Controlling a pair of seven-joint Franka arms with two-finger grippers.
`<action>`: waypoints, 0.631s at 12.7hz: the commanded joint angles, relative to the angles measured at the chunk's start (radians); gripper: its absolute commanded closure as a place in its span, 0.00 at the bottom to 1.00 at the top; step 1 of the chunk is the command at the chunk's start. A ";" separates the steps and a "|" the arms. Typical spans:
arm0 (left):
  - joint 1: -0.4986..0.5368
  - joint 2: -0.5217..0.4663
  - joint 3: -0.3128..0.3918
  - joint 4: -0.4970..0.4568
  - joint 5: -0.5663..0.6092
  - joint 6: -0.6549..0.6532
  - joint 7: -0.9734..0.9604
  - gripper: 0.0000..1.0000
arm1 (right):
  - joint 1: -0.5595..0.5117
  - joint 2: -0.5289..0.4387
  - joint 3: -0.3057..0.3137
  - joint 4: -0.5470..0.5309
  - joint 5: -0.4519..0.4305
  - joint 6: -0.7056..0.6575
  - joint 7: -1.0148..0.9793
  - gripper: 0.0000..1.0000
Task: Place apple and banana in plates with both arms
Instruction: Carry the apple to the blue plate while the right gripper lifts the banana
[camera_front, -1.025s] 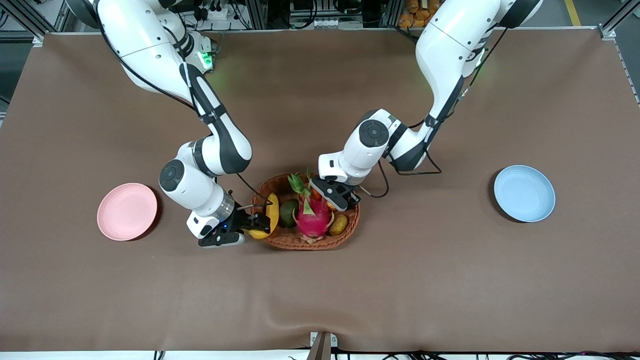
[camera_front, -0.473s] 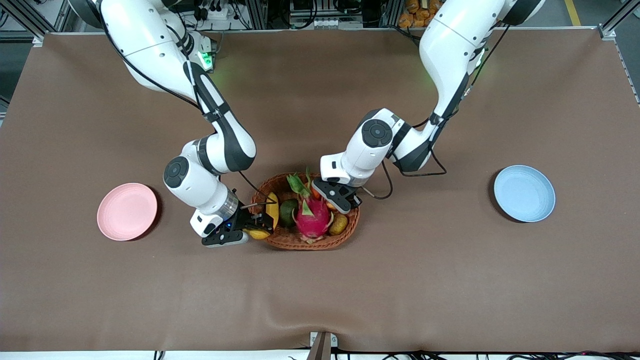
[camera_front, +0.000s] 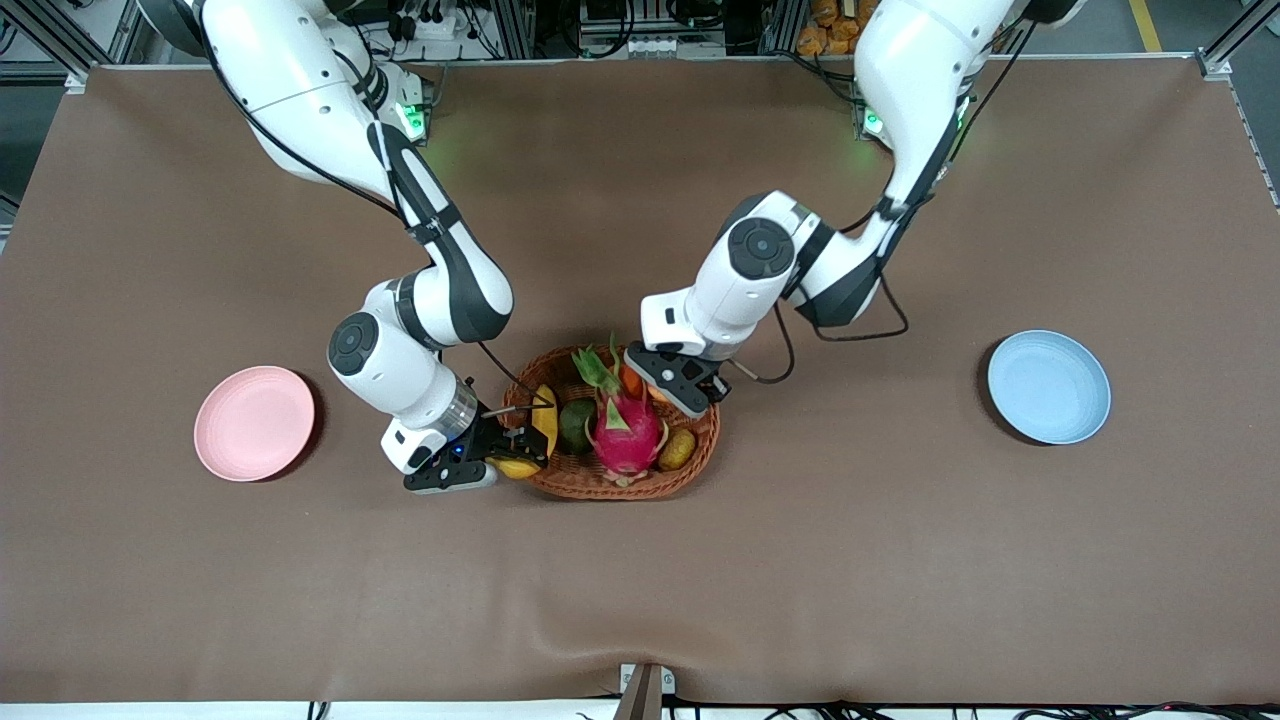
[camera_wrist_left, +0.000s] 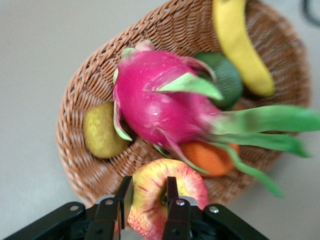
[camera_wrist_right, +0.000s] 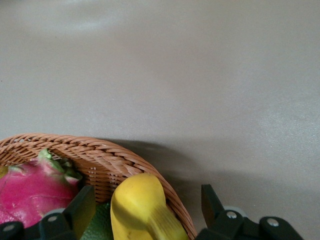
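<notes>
Two end effectors meet your oval woven wicker basket (camera_front: 690, 470): the left end effector (camera_wrist_left: 148, 200) pinches the round red-yellow apple (camera_wrist_left: 167, 192), the right end effector (camera_wrist_right: 147, 210) straddles, fingers apart, the smooth curved yellow banana (camera_wrist_right: 140, 207).

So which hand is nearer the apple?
Left. The left hand is shut on the apple, lifting it out of the basket; the right hand straddles the banana.
</notes>
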 joint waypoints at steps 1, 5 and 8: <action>0.038 -0.073 -0.006 0.014 -0.079 -0.126 -0.003 1.00 | 0.013 -0.002 -0.007 -0.007 0.020 0.020 0.012 0.06; 0.191 -0.150 -0.009 0.004 -0.169 -0.262 0.009 1.00 | 0.019 0.001 -0.007 -0.007 0.021 0.022 0.015 0.10; 0.321 -0.179 -0.013 -0.002 -0.200 -0.322 0.084 1.00 | 0.025 0.004 -0.007 -0.004 0.026 0.022 0.016 0.26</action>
